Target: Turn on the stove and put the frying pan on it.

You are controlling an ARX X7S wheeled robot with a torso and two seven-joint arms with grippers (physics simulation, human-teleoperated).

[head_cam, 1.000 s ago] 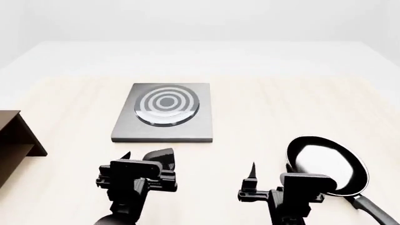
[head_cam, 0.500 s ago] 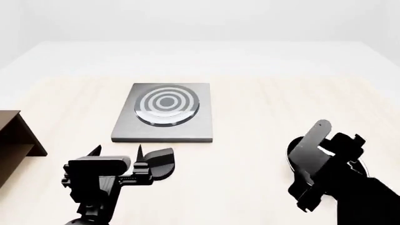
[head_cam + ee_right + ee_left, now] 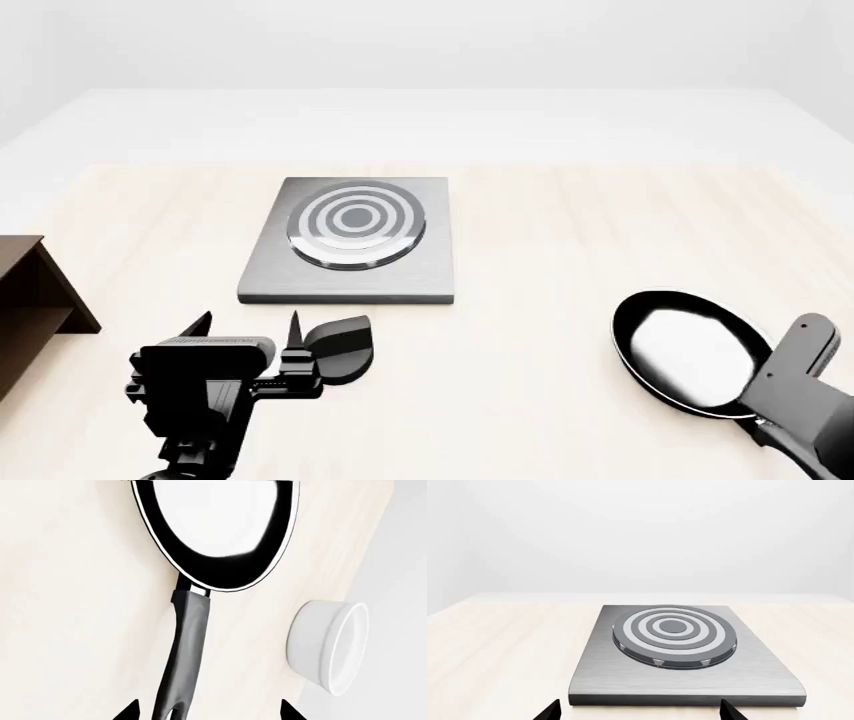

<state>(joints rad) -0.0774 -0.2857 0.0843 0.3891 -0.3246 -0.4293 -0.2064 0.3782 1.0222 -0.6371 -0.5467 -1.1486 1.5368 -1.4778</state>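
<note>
The stove [image 3: 350, 262], a grey slab with a ringed burner [image 3: 356, 222], lies on the pale table ahead of my left gripper [image 3: 248, 322]. In the left wrist view the stove [image 3: 687, 682] is just beyond the open left gripper [image 3: 639, 713], which holds nothing. The frying pan [image 3: 694, 350] rests at the right, and my right arm [image 3: 801, 390] covers its handle. In the right wrist view the pan [image 3: 213, 530] points its black handle [image 3: 183, 650] back between the fingertips of the open right gripper [image 3: 208, 713], closer to one fingertip than the other.
A dark brown shelf [image 3: 34, 300] stands at the table's left edge. A white bowl [image 3: 330, 647] sits beside the pan's handle, near the table's edge. A dark rounded shape [image 3: 340, 350] lies on the table just right of the left gripper.
The right arm swung from in front of the pan down to the lower right, over the handle. The left gripper shifted left a second ago and has since stayed put.
</note>
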